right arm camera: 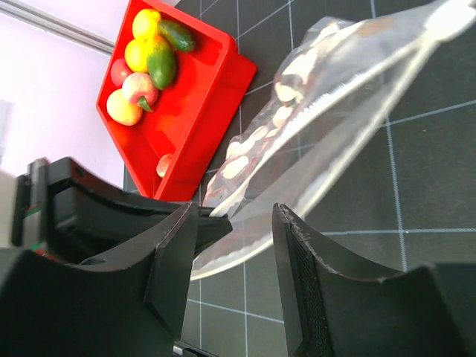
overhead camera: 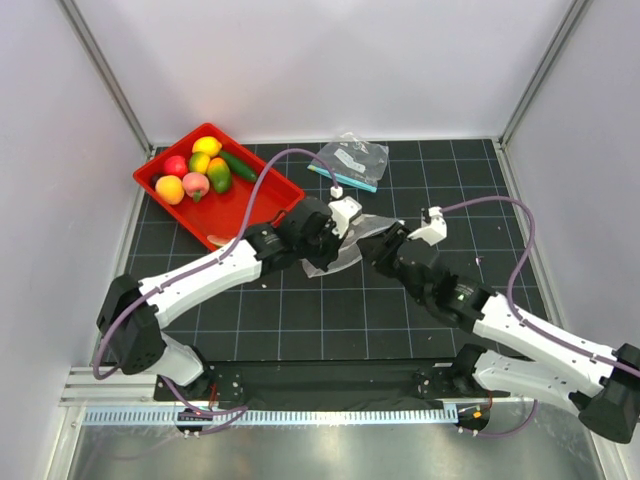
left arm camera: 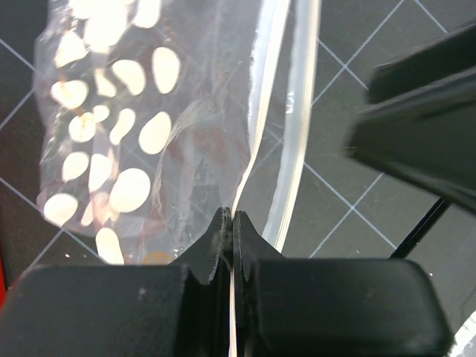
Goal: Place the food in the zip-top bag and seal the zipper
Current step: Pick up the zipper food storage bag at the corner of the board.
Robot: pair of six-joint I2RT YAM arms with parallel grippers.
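The left gripper (left arm camera: 232, 222) is pinching the bag's (left arm camera: 141, 126) lip tight, so the right gripper (right arm camera: 236, 217), jaws parted beside it, should be catching the opposite lip.

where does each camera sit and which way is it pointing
Top external: above and behind the arms, looking down on the table; both arms and their bases show.
Left wrist: on the left arm, looking along the left gripper, shut on the zip-top bag at its edge.
Right wrist: on the right arm, looking past the open right gripper over the bag toward the red tray of food.
Shared: both wrist views show the bag.
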